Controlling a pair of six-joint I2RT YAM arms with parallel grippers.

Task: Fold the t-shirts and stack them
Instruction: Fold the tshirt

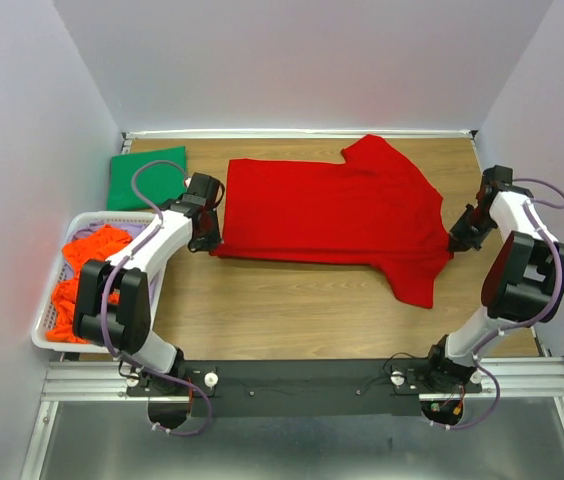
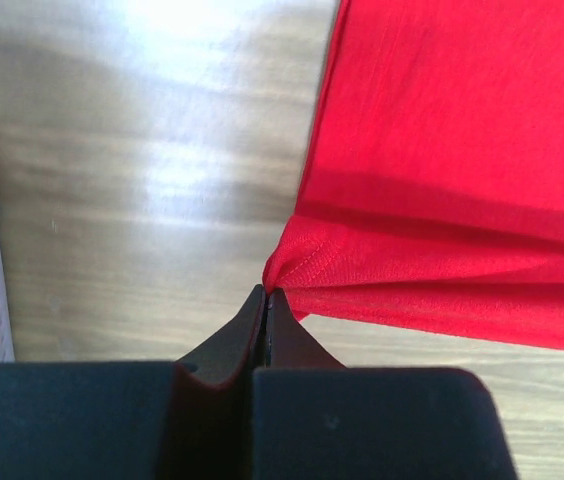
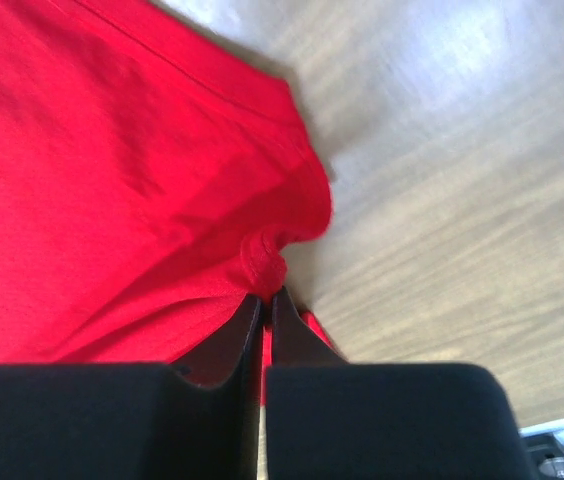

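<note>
Red shirt (image 1: 332,210) lies spread flat across the wooden counter (image 1: 292,300). Left fingers (image 2: 232,345) are clenched on its bunched hem corner; right fingers (image 3: 224,345) pinch a fold at the opposite edge, cloth showing between them.

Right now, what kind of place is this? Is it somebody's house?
Probably a robot test booth, not a house. Plain white walls box in a wooden table, a left arm and right arm are bolted to a metal rail, and a red t-shirt lies spread for folding.
</note>
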